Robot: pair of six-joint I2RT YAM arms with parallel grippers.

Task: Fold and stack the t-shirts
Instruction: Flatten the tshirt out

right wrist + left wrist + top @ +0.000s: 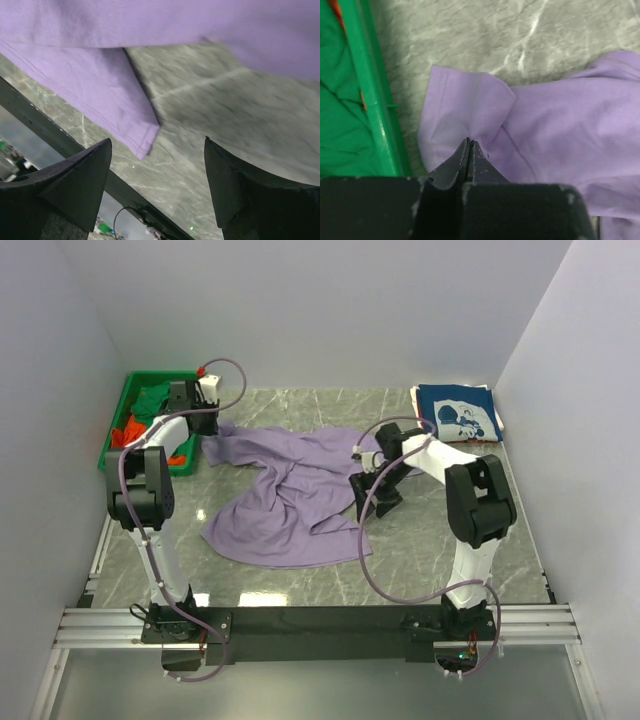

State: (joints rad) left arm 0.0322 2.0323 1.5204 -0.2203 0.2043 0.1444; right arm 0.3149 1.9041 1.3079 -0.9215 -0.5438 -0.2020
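Observation:
A lavender-purple t-shirt (295,490) lies crumpled in the middle of the table. My left gripper (207,425) is shut on its far left corner, next to the green bin; in the left wrist view the closed tips (469,142) pinch a fold of the purple cloth (545,125). My right gripper (368,490) is open and empty at the shirt's right edge; the right wrist view shows its spread fingers (85,175) above bare table, with a purple hem corner (135,130) just beyond. A folded navy t-shirt with white print (458,415) lies at the far right. Green (150,400) and orange-red (130,432) t-shirts sit in the bin.
The green plastic bin (118,405) stands at the far left against the white wall; its rim shows in the left wrist view (375,100). White walls enclose three sides. The table's near edge and a black rail (45,130) show in the right wrist view.

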